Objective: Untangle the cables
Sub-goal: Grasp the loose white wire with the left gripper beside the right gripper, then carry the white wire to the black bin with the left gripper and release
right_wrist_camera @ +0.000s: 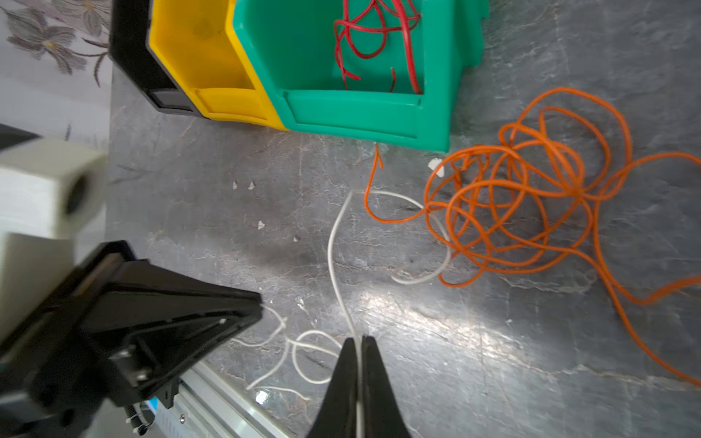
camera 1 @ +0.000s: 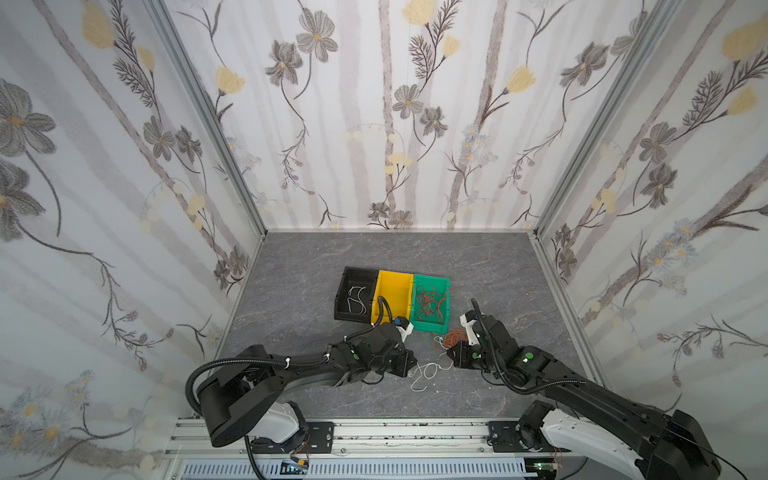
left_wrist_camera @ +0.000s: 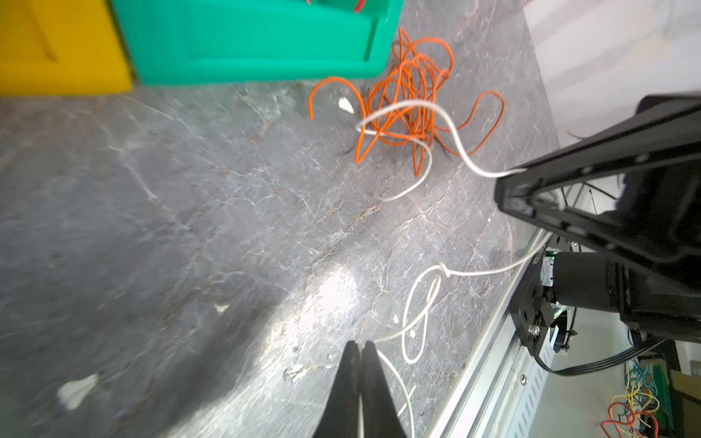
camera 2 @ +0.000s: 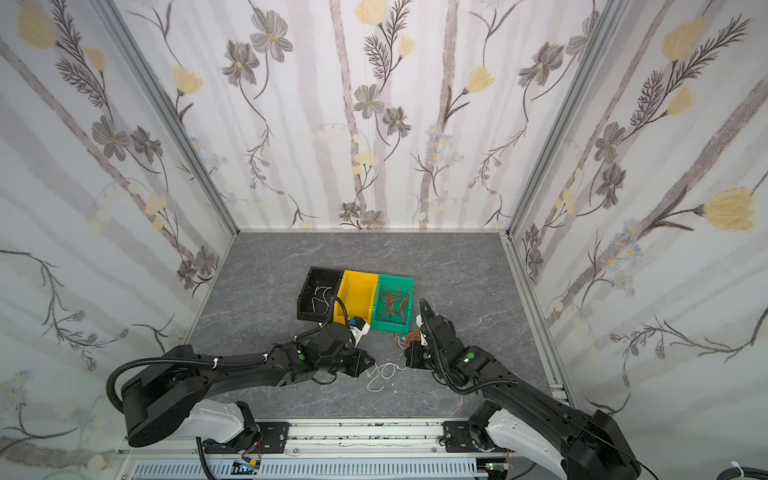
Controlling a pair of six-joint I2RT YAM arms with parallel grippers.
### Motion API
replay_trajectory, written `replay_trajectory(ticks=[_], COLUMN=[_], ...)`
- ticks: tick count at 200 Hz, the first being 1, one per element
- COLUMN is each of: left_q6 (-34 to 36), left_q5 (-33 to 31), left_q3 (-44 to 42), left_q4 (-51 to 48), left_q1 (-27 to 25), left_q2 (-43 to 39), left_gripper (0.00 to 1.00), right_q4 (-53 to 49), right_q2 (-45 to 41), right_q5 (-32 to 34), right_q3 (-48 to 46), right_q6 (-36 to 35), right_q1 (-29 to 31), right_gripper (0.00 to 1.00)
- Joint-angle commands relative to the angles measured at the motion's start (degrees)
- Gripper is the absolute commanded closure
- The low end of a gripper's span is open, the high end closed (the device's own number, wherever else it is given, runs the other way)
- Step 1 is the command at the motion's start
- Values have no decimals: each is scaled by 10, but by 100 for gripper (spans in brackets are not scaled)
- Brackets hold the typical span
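Observation:
A thin white cable [camera 1: 424, 371] lies curled on the grey table between my two grippers. My left gripper [left_wrist_camera: 359, 344] is shut on one stretch of it, and the wire shows between the closed fingers. My right gripper [right_wrist_camera: 358, 338] is shut on another stretch of the white cable [right_wrist_camera: 330, 250]. From there the cable runs up into an orange tangle [right_wrist_camera: 531, 212]. In both top views this orange tangle [camera 1: 454, 336] sits just in front of the green bin's right corner. A knotted loop of the white cable [left_wrist_camera: 474, 272] lies between the two gripper tips. Red cables [right_wrist_camera: 373, 34] lie in the green bin.
Three bins stand side by side behind the grippers: black [camera 1: 359, 271] with white wires inside, yellow [camera 1: 397, 286], and green [camera 1: 430, 277]. A metal rail [camera 1: 374, 432] edges the table's front. Flowered walls close in the left, back and right sides.

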Motion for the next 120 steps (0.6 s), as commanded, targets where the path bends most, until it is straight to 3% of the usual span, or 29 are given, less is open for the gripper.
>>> replay_trajectory(ticks=[1,9,28,50,77,120], left_q6=[2,4,7,8,6,3], left_q5=[-39,-49,-64,-70,-78,-88], left_q3=[-5,-6,-9,-10,-10,-6], left_q4=[-50,-67,-104,-139,-174,-210], left_q1=[10,15,27,37,48,61], left_q2=[-53,-83,-148,-211,-262,-320], left_gripper=[100,100,100,100,100,100], right_q4=[-17,-13,3,12,21,56], right_q2=[10,14,8,-14,-16,71], right_q5=[8,-3,-18,-8,13,-1], right_q3=[-3,-5,-11,-12,-5,30], right_q6=[-12,-16,-20,-20,-24,-35], right_q1=[1,2,3,1,-7,-6], right_gripper=[90,87,67,55,50,48])
